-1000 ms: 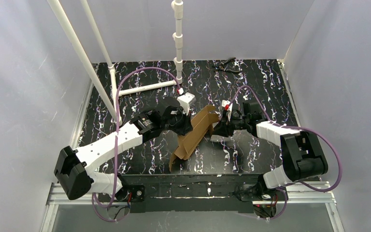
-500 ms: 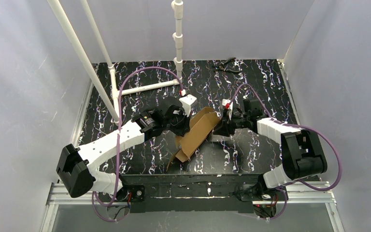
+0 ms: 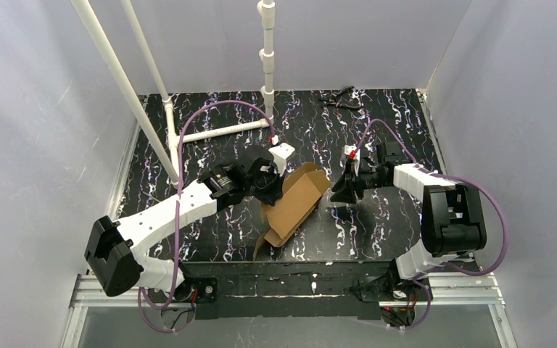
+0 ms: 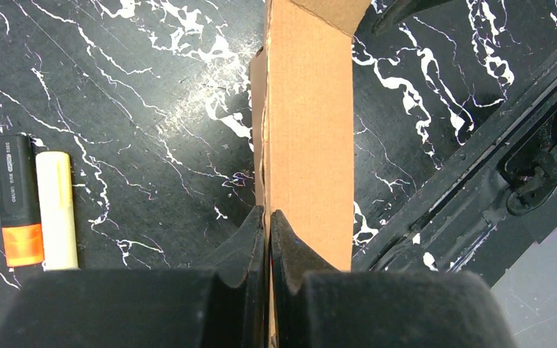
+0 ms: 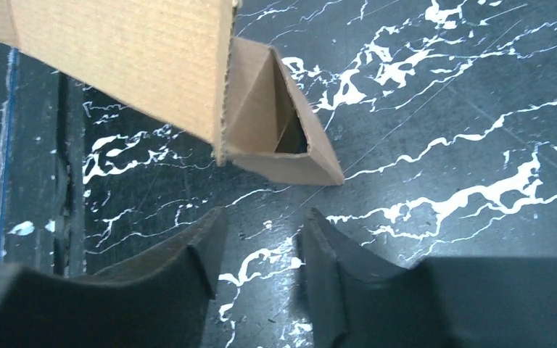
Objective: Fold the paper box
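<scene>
Showing matt, finely ribbed brown cardboard on the paper box [image 4: 308, 130] at centre. Catching a soft sheen across the smooth black, white-veined tabletop [image 4: 116, 87]. Gleaming faintly on the black, orange-banded plastic marker [image 4: 16, 196] at lower left; looking dull on the pale yellow stick [image 4: 56, 210].

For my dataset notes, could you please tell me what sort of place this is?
Probably a lab robot cell: white walls around a black marbled table, a pipe frame, plus left arm and right arm bolted at its edge.

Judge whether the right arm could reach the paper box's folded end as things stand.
Probably yes: the right gripper stands open just short of the folded end of the paper box, nothing lying between them.
</scene>
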Controlling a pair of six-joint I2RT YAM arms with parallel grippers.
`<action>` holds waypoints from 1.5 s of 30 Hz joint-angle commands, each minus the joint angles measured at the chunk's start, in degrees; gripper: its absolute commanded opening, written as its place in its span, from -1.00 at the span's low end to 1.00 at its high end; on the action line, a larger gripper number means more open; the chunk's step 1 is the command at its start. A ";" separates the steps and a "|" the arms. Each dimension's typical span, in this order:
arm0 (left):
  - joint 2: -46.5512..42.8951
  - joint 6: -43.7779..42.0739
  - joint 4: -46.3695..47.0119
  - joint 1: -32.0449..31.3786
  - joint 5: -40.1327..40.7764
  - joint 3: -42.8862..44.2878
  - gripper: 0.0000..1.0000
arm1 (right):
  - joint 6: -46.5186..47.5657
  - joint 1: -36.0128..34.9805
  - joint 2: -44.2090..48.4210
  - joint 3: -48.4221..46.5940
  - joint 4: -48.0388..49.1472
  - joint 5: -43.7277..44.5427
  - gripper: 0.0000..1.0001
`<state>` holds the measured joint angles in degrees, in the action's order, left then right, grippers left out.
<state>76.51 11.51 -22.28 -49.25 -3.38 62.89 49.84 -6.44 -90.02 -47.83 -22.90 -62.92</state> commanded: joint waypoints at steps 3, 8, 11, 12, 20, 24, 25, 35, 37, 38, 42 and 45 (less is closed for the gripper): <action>0.26 -0.79 -3.16 -0.34 0.56 1.87 -1.00 | -18.20 -0.21 3.20 5.20 21.12 5.42 0.45; 0.97 -0.79 -3.03 -0.32 0.62 2.48 -1.00 | -22.79 -2.49 1.68 5.99 30.45 7.47 0.63; 1.03 -0.63 -3.03 -0.34 0.55 2.73 -1.00 | -20.70 -4.02 0.42 5.17 29.35 7.13 0.60; 1.03 -0.61 -3.03 -0.32 0.64 2.83 -1.00 | -19.75 -4.24 0.44 5.13 28.91 6.44 0.60; 1.10 -0.34 -2.62 -0.32 1.73 2.99 -1.00 | -12.32 -5.39 0.50 3.89 23.03 3.25 0.52; 0.99 -0.47 -2.59 -0.32 2.58 3.32 -1.00 | -9.10 -5.63 -0.39 2.65 17.78 1.82 0.57; 0.79 -0.71 -2.59 -0.32 2.59 3.29 -1.00 | -7.24 -5.61 -0.89 1.87 15.52 1.46 0.59; 0.06 -1.42 -2.47 -0.32 5.45 3.02 -1.00 | 14.79 -6.05 -8.26 -7.84 -9.30 -4.33 0.36; 0.13 -0.95 -2.02 -0.32 5.49 2.84 -1.00 | 16.00 -6.25 -8.16 -7.66 -10.55 -4.38 0.31; 0.21 -0.70 -1.72 -0.38 5.49 2.74 -1.00 | 15.61 -6.30 -7.83 -7.32 -9.98 -4.25 0.29; 0.16 0.41 -0.44 -0.57 5.74 2.15 -1.00 | 0.90 -6.92 -4.04 -2.24 5.63 0.02 0.26; -0.07 0.87 0.02 -0.75 5.96 1.98 -1.00 | -12.37 -7.27 0.16 3.47 23.13 4.17 0.28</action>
<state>77.56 11.57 -22.92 -49.50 1.23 64.58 52.71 -13.13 -95.57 -49.39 -18.94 -62.59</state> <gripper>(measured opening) 0.014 0.634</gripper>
